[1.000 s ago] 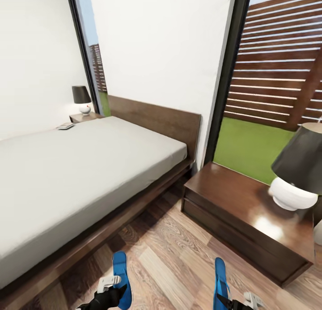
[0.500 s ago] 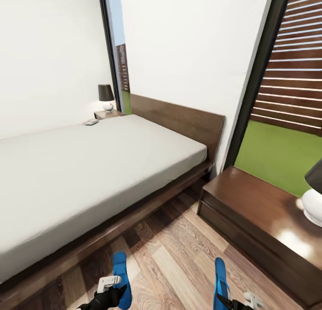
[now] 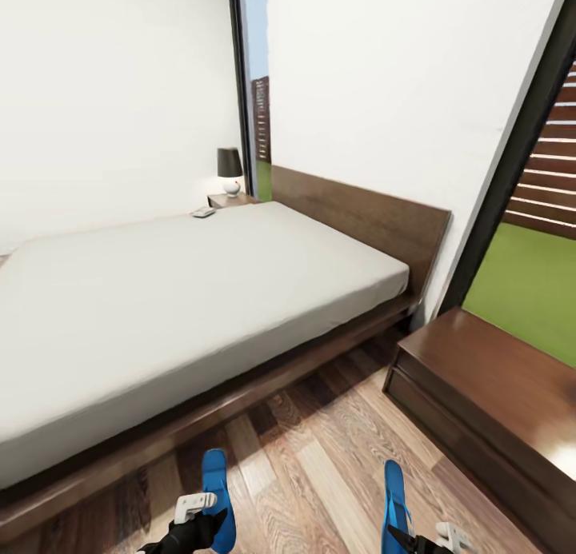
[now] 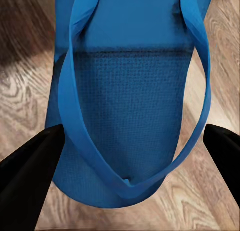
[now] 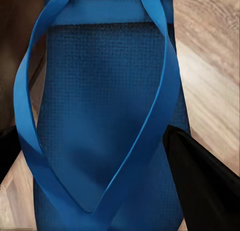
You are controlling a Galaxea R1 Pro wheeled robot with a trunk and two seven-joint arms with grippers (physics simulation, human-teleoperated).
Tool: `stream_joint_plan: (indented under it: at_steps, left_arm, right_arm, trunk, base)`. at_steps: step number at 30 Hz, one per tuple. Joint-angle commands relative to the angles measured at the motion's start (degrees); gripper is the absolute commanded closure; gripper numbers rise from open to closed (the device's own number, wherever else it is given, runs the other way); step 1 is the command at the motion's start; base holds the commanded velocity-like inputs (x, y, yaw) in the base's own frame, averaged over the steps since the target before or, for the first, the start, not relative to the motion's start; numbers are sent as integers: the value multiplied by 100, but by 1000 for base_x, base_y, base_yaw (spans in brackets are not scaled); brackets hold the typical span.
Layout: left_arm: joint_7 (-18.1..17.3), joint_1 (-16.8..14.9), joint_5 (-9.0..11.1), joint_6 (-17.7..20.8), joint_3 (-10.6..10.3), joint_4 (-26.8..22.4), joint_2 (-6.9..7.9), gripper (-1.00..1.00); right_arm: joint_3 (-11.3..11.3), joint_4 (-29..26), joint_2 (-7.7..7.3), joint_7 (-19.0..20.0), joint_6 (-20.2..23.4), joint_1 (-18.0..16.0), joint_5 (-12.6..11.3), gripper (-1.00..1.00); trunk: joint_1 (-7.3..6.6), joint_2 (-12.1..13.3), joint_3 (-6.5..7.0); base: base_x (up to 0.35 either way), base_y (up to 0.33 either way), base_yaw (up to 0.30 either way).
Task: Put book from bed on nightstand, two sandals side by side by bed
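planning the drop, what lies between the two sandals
In the head view, bare wood floor lies between the left sandal and right sandal.

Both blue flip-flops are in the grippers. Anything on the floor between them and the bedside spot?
Nothing visible. The left gripper holds one blue flip-flop sandal, the right gripper the other. Bare light wood-plank floor runs from them to the dark brown wooden bed platform. The dark glossy nightstand stands off to the right.
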Motion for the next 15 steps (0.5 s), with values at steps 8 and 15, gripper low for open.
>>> stream_joint_plan:
  at_steps: [8,15]
  left_arm:
    - [-12,-6,50,-22,-46,5,-3,100]
    - [-11,-6,50,-22,-46,6,-5,100]
  right_arm:
    - [41,2,-3,10,-35,-2,-29,100]
    - [41,1,-3,12,-35,-2,-29,100]
  trunk:
    - [-1,-2,-24]
    - [-1,-2,-41]
  base:
    - [0,0,289]
    - [0,0,289]
